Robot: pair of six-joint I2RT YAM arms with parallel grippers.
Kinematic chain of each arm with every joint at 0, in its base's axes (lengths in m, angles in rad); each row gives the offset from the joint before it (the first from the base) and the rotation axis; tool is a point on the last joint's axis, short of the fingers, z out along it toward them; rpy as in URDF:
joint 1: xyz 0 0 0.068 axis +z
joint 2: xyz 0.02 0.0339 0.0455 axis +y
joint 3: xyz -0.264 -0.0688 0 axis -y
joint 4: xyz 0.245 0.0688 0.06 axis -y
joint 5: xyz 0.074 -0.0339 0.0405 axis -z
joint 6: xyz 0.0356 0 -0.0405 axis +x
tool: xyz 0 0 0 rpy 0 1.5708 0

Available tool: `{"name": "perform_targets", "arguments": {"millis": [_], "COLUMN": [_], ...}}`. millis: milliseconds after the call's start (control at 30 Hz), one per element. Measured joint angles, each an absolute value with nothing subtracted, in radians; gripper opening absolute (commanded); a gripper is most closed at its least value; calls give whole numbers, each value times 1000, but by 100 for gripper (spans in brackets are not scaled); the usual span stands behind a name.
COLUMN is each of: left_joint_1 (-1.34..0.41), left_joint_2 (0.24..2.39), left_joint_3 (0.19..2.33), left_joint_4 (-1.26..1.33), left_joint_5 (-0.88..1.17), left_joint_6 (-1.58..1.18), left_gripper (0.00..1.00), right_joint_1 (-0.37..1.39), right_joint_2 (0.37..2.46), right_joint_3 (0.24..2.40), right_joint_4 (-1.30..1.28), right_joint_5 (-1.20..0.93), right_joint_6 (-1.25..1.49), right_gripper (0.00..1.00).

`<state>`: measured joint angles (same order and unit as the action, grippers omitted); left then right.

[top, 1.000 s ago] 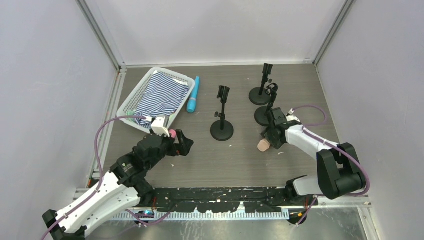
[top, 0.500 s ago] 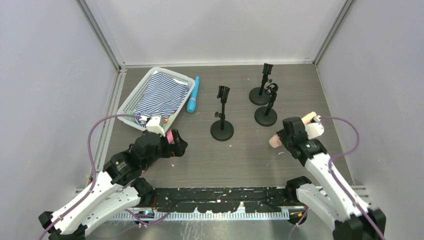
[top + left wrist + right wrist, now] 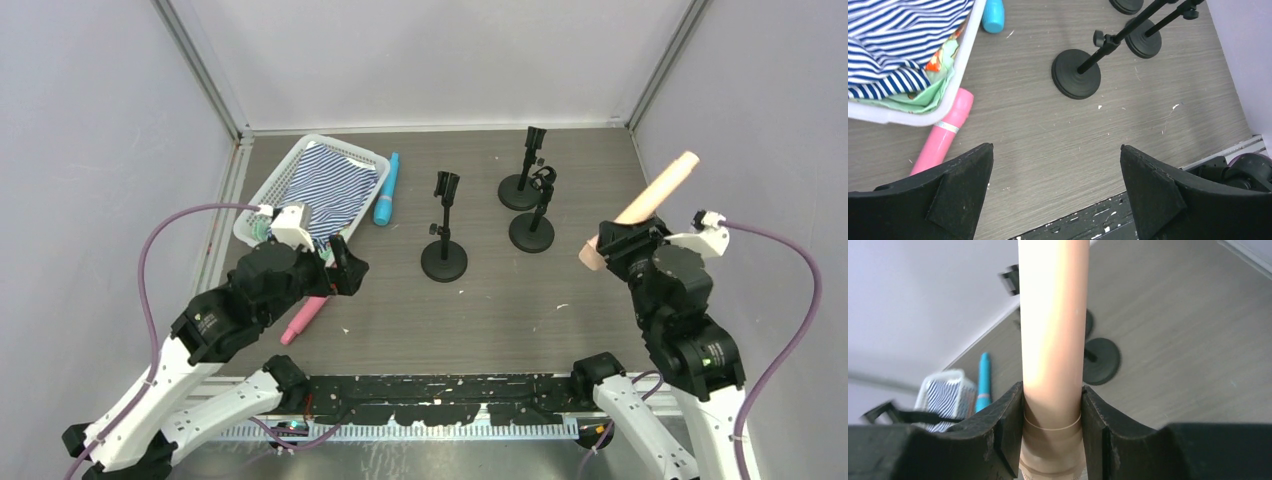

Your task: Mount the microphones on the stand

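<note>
Against the left side of the grey wood-grain desk [image 3: 500,310] sits one white plastic mesh basket [image 3: 262,195] holding a blue-and-white striped cloth [image 3: 320,195]. Of the three microphones, the slim pink microphone [image 3: 303,320] lies flat on the desk by the basket's near edge. Half a second ago it lay below the left fingers [image 3: 345,268], which still hang above it, spread wide and empty. Only the left wrist view shows its silver band [image 3: 948,127] and its far end at the basket rim. The slim bright blue microphone [image 3: 386,190] lies just right of the basket. Three black round-based stands are upright: a middle stand [image 3: 444,230], a far stand [image 3: 524,170] and a right stand [image 3: 533,215]. The right fingers [image 3: 612,243] pinch the slim peach-beige microphone [image 3: 655,195] near its head, handle tilted up, higher than before. The right wrist view shows a thin ring [image 3: 1053,427] at the pinch.
</note>
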<state>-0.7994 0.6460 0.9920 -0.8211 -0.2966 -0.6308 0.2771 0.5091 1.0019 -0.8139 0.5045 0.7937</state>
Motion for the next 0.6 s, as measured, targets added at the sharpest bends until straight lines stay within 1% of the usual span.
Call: {"name": "perform_targets", "arguments": {"millis": [167, 267, 400, 467, 533, 600], "left_joint_1": [-799, -799, -799, -799, -799, -799], "left_joint_2": [744, 786, 788, 764, 740, 733], "left_joint_3": [1138, 1208, 1234, 1235, 1250, 1291], "left_joint_4": [-870, -903, -913, -914, -915, -917], "left_joint_5": [-274, -250, -221, -211, -206, -197], "left_joint_6": [-589, -585, -579, -571, -567, -558], "left_gripper": [100, 99, 99, 97, 97, 96], "right_joint_1": [277, 277, 312, 392, 514, 700], "right_joint_2": [594, 708, 853, 922, 981, 1037], "right_joint_3": [1156, 1249, 1322, 1364, 1418, 1489], "right_joint_4": [-769, -738, -702, -711, -728, -749], "right_joint_5": [269, 118, -38, -37, -9, 62], "right_joint_6": [595, 516, 429, 376, 315, 233], "right_gripper": [1, 1, 1, 1, 1, 2]}}
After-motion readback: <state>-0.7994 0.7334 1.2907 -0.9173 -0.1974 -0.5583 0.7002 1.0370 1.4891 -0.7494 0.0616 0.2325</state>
